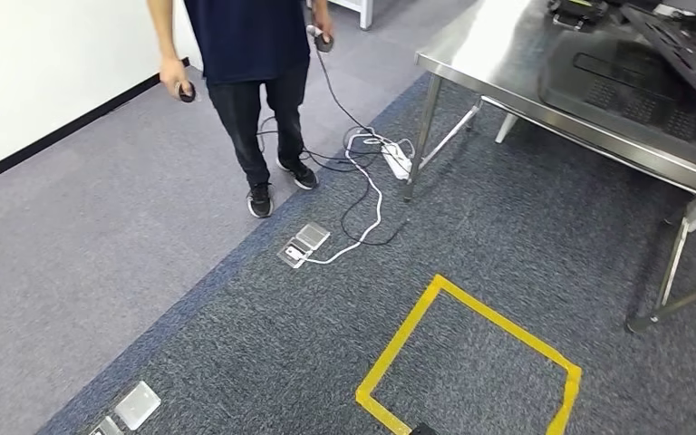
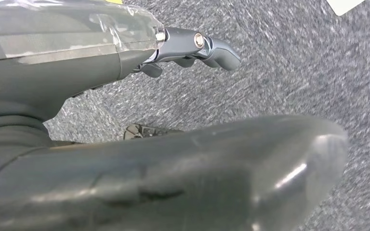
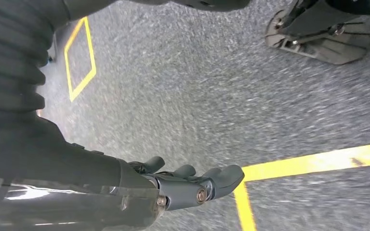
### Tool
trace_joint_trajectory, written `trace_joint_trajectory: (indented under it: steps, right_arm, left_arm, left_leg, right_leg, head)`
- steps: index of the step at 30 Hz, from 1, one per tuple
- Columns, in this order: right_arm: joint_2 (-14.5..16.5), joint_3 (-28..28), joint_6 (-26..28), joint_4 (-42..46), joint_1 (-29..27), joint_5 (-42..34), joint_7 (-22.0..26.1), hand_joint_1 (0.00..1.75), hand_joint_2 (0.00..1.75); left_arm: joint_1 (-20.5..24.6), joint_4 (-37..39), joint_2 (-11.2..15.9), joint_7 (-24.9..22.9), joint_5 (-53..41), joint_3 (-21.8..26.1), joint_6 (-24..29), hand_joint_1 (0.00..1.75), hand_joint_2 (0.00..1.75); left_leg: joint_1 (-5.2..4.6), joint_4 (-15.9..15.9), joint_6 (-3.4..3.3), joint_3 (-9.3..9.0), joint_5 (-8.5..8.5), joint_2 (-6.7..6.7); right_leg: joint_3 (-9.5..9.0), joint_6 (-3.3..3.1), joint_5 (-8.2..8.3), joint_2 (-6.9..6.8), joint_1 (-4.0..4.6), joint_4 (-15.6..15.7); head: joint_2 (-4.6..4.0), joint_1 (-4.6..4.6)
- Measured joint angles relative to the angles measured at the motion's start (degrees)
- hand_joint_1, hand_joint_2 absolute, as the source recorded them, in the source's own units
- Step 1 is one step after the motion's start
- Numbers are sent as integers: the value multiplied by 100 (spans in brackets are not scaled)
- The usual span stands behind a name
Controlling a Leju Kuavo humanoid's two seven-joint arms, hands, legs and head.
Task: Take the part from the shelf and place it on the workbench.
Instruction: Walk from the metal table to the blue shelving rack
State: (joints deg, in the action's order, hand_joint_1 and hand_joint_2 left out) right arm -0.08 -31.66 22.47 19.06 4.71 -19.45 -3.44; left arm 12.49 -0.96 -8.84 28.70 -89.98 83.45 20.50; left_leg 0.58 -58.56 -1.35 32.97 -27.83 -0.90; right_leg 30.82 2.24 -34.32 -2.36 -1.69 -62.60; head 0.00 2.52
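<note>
Grey carpet spreads beneath us, with a yellow taped square marked on it as our landmark. Beyond the square and to its right stands the steel workbench, with dark trays resting on its top. Beyond the square and to its left a person stands on the carpet, a small controller in each hand, with white and black cables trailing between them and the workbench leg. Our left hand hangs over the carpet, fingers loosely bent and holding nothing. Our right hand hangs just above a yellow tape line, its fingers gently curled and apart, also empty. We cannot tell where the part is.
</note>
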Motion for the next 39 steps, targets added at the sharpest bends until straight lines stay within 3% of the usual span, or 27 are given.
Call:
trace_joint_trajectory:
  steps: [2,3,4,6,8,10,12,14,17,18,19,20,21,23,25,27,28,30,32,33,34,35,36,37,39]
  right_arm:
    - [-5,-25,1,-1,-19,-46,-2,0,175]
    - [-9,-39,1,-2,-32,-66,-4,0,175]
    - [-12,-52,1,-2,-43,-78,-6,0,175]
    - [-17,-80,0,-2,-51,-83,-8,0,175]
    - [-22,-108,-3,-2,-52,-81,-11,0,175]
    - [-26,-144,-7,-2,-50,-85,-16,0,175]
    - [-23,-178,-9,-2,-39,-100,-23,0,175]
    - [-27,-203,-9,-1,-30,-113,-26,0,175]
    - [-39,-240,-11,0,-35,-144,-23,0,175]
    - [-39,-256,-13,0,-38,-156,-23,0,175]
    - [-40,-272,-15,0,-38,-165,-23,0,175]
    - [-40,-285,-15,0,-35,-169,-23,0,175]
    - [-40,-292,-16,0,-29,-173,-23,0,175]
    - [-40,-304,-21,0,-20,-175,-23,0,175]
    - [-40,-316,-28,0,-11,-177,-23,0,175]
    - [-40,-336,-31,0,10,-177,-23,0,175]
    - [-42,-344,-31,0,22,-176,-23,0,175]
    - [-47,-355,-31,0,36,-176,-21,0,175]
    - [-52,-368,-31,0,24,-180,-21,0,175]
    - [-55,-376,-31,0,11,-186,-23,0,175]
    - [-57,-385,-32,0,-2,-197,-26,0,175]
    - [-60,-392,-33,0,-13,-218,-27,0,175]
    - [-62,-398,-34,0,-19,-241,-27,0,175]
    - [-66,-402,-36,0,-22,-265,-24,0,175]
    - [-72,-416,-28,-1,-29,-311,-11,0,175]
  left_arm:
    - [16,0,-5,-9,-1,0,-1,0,0]
    - [18,0,-8,-15,-1,0,-2,0,0]
    - [18,0,-11,-21,-1,0,-2,0,0]
    - [22,0,-17,-30,-1,0,-3,0,0]
    - [32,0,-27,-36,-1,-1,-4,0,0]
    - [38,0,-36,-47,-1,-1,-4,0,0]
    - [29,0,-38,-59,-1,0,-4,0,0]
    - [21,1,-38,-64,-1,0,-4,0,0]
    - [31,2,-39,-66,-1,-1,-5,0,0]
    - [29,2,-39,-67,-1,-2,-5,0,0]
    - [24,2,-39,-67,-1,-2,-6,0,0]
    - [19,1,-39,-68,-1,-2,-6,0,0]
    - [16,1,-39,-68,-1,-2,-6,0,0]
    - [23,0,-39,-68,-1,-2,-6,0,0]
    - [31,1,-39,-70,-2,-2,-7,0,0]
    - [23,1,-39,-74,-2,-2,-8,0,0]
    - [17,0,-39,-75,-2,-2,-8,0,0]
    - [24,0,-40,-76,-1,-2,-8,0,0]
    - [36,1,-44,-76,-1,-2,-9,0,0]
    - [38,1,-46,-76,-1,-2,-9,0,0]
    - [35,1,-48,-76,-1,-2,-9,0,0]
    - [32,1,-48,-77,-1,-2,-10,0,0]
    - [31,0,-48,-78,-1,-2,-10,0,0]
    - [30,0,-50,-78,-1,-3,-11,0,0]
    - [35,1,-53,-84,-1,-4,-16,0,0]
  left_leg:
    - [-18,2,-43,5,3,99]
    - [-29,-1,-52,4,2,164]
    - [-37,-8,-55,2,0,231]
    - [-41,-33,-50,-3,-6,379]
    - [-41,-87,-16,18,-27,517]
    - [-36,-127,48,67,-31,634]
    - [-20,-127,122,96,-13,744]
    - [-25,-260,188,150,-105,633]
    - [-19,-1187,272,579,-572,244]
    - [-7,-1503,289,732,-681,192]
    - [2,-1640,295,797,-687,166]
    - [6,-1574,292,759,-596,143]
    - [6,-1284,278,607,-419,107]
    - [-29,-506,221,221,-110,-89]
    - [-82,-120,148,54,-30,-222]
    - [-108,-87,82,60,-31,-152]
    - [-99,-54,50,46,-16,-109]
    - [-64,25,-28,12,26,-21]
    - [-57,49,-76,4,41,81]
    - [-62,46,-86,6,41,144]
    - [-67,40,-89,4,39,214]
    - [-68,31,-87,2,37,287]
    - [-65,17,-81,1,33,364]
    - [-60,-4,-68,1,24,439]
    - [-60,-71,-17,33,-5,574]
  right_leg:
    - [362,-9,-360,171,19,-762]
    - [515,-12,-438,198,31,-1064]
    - [584,-18,-397,209,37,-1168]
    - [440,-45,-17,253,37,-742]
    - [162,-75,326,482,16,-23]
    - [51,-94,397,659,12,291]
    - [42,-141,407,583,16,322]
    - [11,-207,432,448,1,370]
    - [-14,-265,430,202,12,395]
    - [-16,-271,422,119,20,393]
    - [-22,-273,413,42,24,392]
    - [-31,-268,403,-28,25,391]
    - [-48,-258,391,-90,25,391]
    - [-93,-221,357,-201,36,392]
    - [-124,-173,330,-291,56,398]
    - [-161,-117,322,-373,64,423]
    - [-184,-88,297,-359,56,418]
    - [-99,-50,91,-143,42,160]
    - [229,-39,-278,126,38,-538]
    - [408,-34,-404,179,39,-892]
    - [531,-28,-429,205,40,-1110]
    - [559,-27,-332,217,39,-1109]
    - [497,-30,-142,233,35,-907]
    - [359,-36,100,283,26,-541]
    - [115,-52,379,527,3,105]
  head:
    - [0,42]
    - [0,56]
    - [0,64]
    - [0,73]
    - [0,88]
    - [0,90]
    - [0,85]
    - [0,56]
    - [0,-21]
    - [0,-26]
    - [0,-28]
    - [0,-30]
    - [0,-31]
    - [0,-36]
    - [0,-35]
    - [0,-31]
    - [0,-28]
    - [0,-6]
    - [0,37]
    - [0,51]
    - [0,60]
    - [0,61]
    - [0,64]
    - [0,70]
    - [0,81]
